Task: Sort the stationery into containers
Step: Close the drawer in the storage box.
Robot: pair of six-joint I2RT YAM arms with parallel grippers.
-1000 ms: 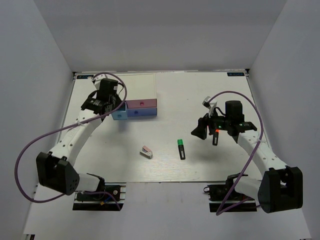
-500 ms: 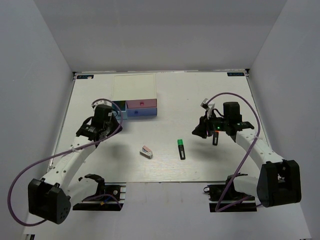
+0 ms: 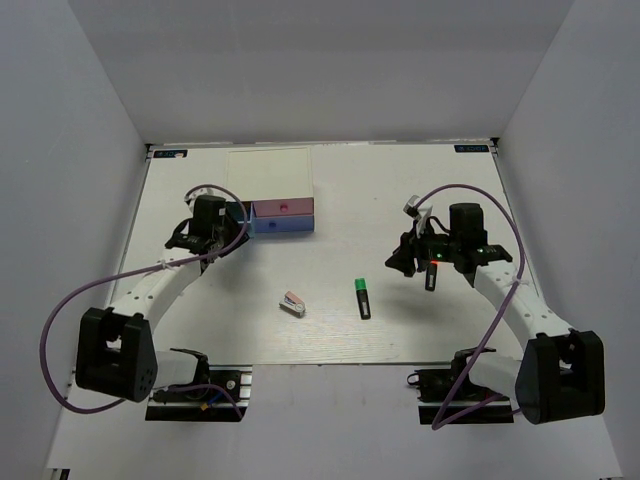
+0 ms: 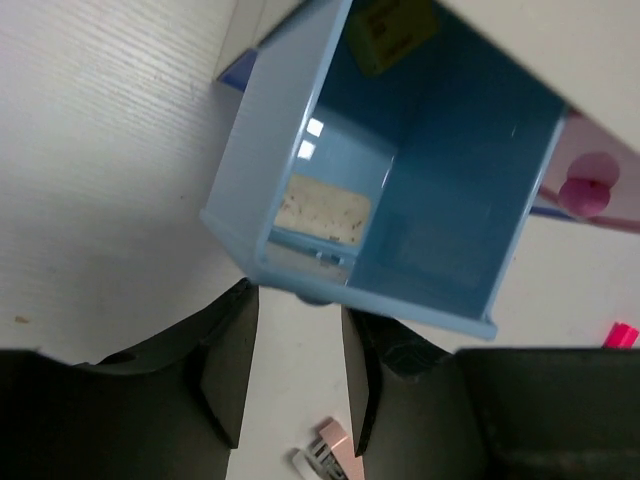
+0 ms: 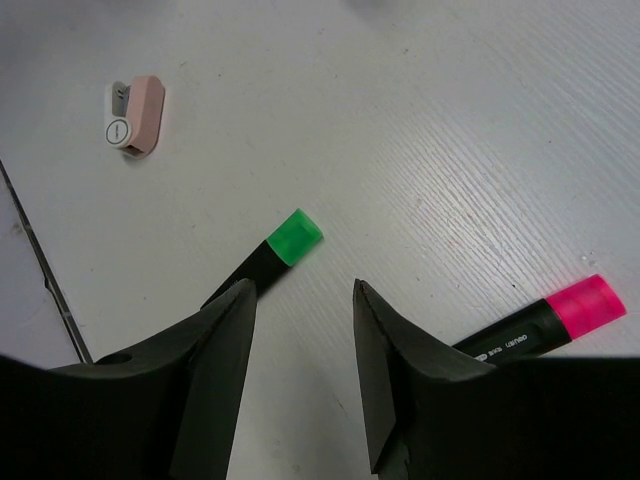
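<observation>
The white-topped box (image 3: pixel 270 175) has its light blue drawer (image 4: pixel 420 170) pulled out, and a beige block (image 4: pixel 322 210) lies inside it. My left gripper (image 4: pixel 295 350) is open just in front of that drawer's knob (image 4: pixel 318 295), with nothing held. The box's pink drawer (image 3: pixel 283 208) and blue-lavender drawer (image 3: pixel 283 226) are closed. My right gripper (image 5: pixel 300 340) hangs open over bare table between the green-capped highlighter (image 5: pixel 295 237) and the pink-capped highlighter (image 5: pixel 560 315). The pink-and-white stapler (image 3: pixel 292 304) lies mid-table.
The pink drawer's round knob (image 4: pixel 587 195) shows to the right of the open drawer. In the top view the green highlighter (image 3: pixel 362 297) lies left of my right gripper (image 3: pixel 403 262). My left gripper (image 3: pixel 222 235) is at the box's left front. White walls enclose the table.
My left gripper has gone from shut to open and now sits just off the light blue drawer's knob. My right gripper's jaws have narrowed from wide open; that arm has barely moved.
</observation>
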